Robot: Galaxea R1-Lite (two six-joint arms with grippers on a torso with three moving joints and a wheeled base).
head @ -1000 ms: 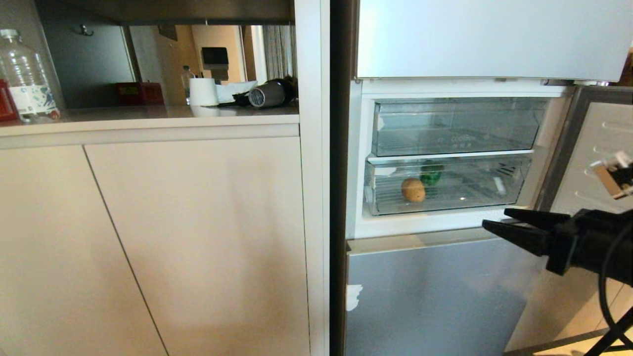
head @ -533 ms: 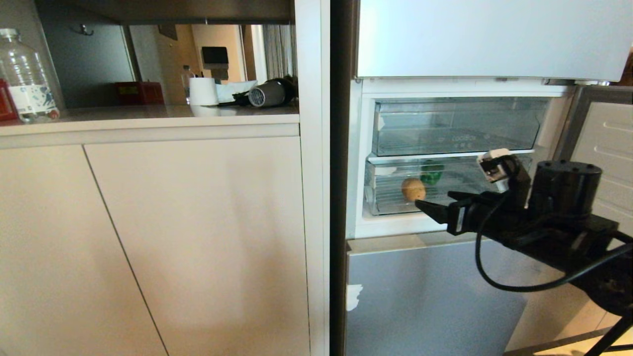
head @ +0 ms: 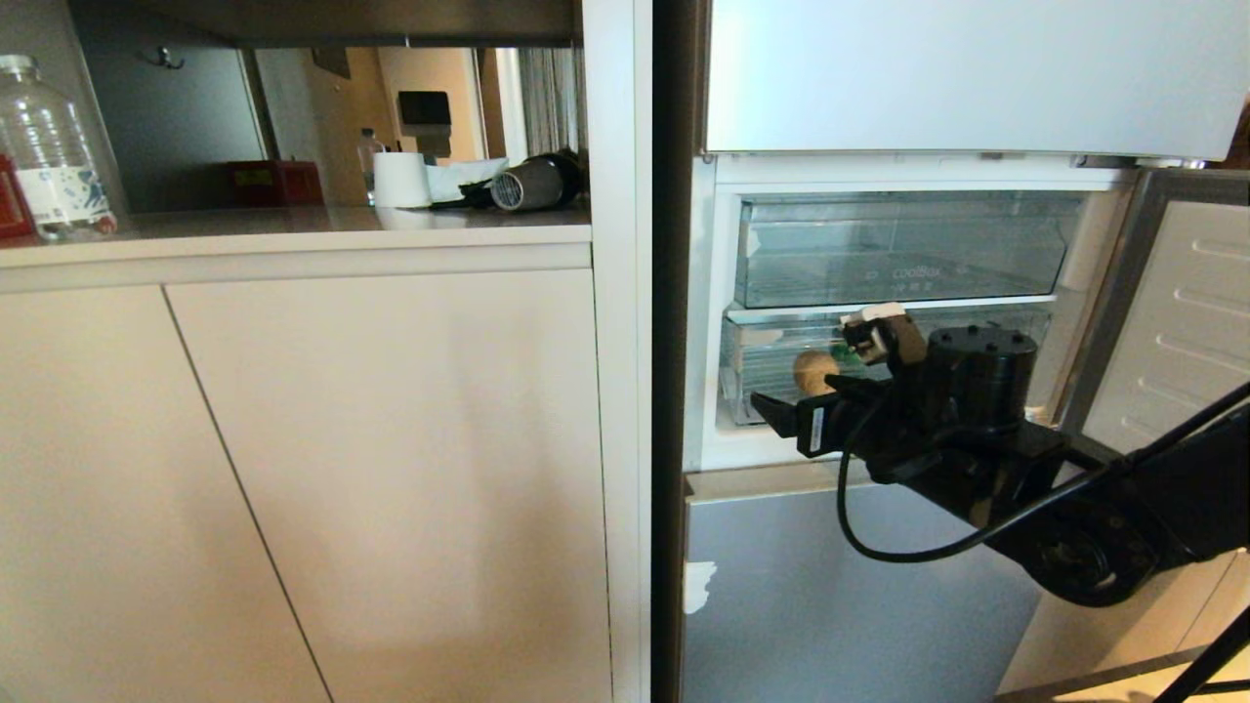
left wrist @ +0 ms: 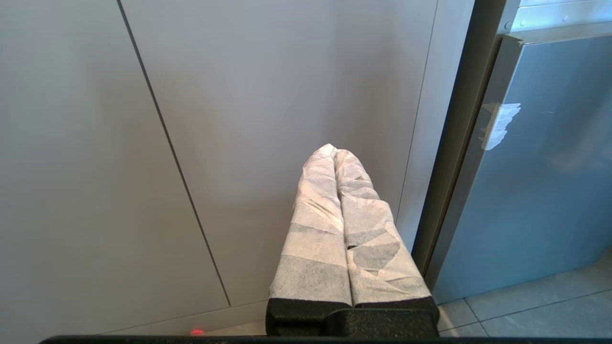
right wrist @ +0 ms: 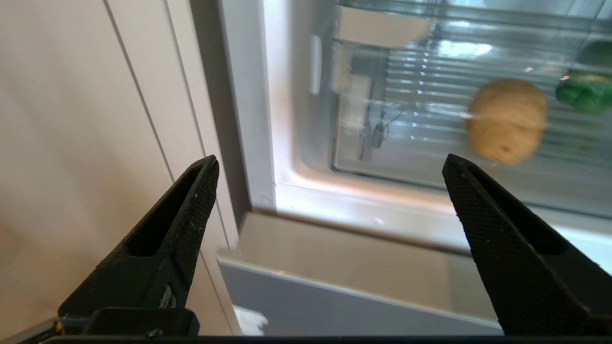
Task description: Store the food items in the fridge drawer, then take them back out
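The right pincer (head: 781, 415) stands in front of the open fridge, level with the lower edge of the fridge drawer (head: 771, 395) and pointing toward the left part of that drawer's front. Its two black fingers (right wrist: 167, 239) are spread wide apart and nothing lies between them; in the right wrist view the gap frames the white fridge frame and the drawer's left corner. It touches nothing that can be seen.

The potato (head: 813, 372) lies on the ribbed bottom of the fridge drawer, in its left half, just above and slightly right of the fingertips in the head view (the clear drawer front stands between them). The bell pepper (right wrist: 585, 88) lies just beside the potato, further back in the same drawer, and in the head view the arm's wrist covers most of it. The drawer sits pushed in under the other clear drawer (head: 898, 249), which bears faint lettering.

The left pincer (left wrist: 342, 224) hangs low before the pale cabinet door (left wrist: 239, 119), its white-wrapped fingers pressed together and holding nothing.
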